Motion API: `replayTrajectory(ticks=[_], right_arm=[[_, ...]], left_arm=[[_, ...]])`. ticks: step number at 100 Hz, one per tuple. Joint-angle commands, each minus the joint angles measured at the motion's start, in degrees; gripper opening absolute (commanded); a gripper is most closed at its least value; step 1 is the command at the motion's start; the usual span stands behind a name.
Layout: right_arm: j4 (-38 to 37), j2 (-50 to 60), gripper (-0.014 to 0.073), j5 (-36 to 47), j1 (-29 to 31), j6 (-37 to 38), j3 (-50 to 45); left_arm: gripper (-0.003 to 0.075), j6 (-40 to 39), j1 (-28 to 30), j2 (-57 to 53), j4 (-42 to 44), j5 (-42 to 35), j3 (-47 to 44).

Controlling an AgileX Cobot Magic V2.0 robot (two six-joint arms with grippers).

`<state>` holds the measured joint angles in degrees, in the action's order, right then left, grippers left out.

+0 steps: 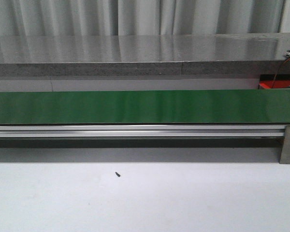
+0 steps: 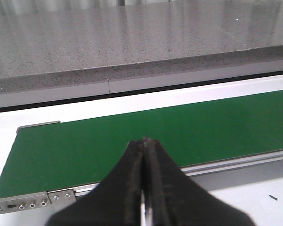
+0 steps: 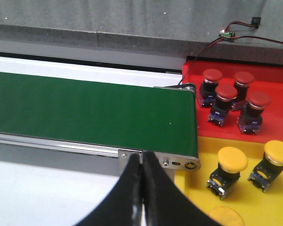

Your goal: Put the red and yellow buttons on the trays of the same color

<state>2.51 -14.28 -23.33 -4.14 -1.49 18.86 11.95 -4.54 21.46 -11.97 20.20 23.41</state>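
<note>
While both the left gripper [image 2: 145,141] and right gripper [image 3: 141,155] had fingers pressed together, empty, the green belt [image 1: 135,106] lay bare, so waiting for a button seemed next.

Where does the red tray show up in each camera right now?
Front view: only a sliver of the red tray at the far right, behind the green belt.
Left wrist view: not in it.
Right wrist view: red tray beyond the belt's end, four red buttons standing on it.
Shared landmark: the green belt.
</note>
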Motion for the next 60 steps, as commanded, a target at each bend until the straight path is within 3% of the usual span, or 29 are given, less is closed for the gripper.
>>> replayTrajectory(ticks=[1,46,60], right_arm=[[-6.5,2.8,-0.0068,7.6,-1.6,6.3,-1.5],[-6.8,12.6,-0.0068,24.6,-1.9,6.4,-19.7],[-6.8,14.0,-0.0068,23.3,-1.9,6.4,-19.5]], left_arm=[[-0.0020,-0.1,-0.4,0.3,-0.9,-4.6,1.5],[-0.0020,-0.1,-0.4,0.3,-0.9,-4.6,1.5],[-0.0020,-0.1,-0.4,0.3,-0.9,-4.6,1.5]])
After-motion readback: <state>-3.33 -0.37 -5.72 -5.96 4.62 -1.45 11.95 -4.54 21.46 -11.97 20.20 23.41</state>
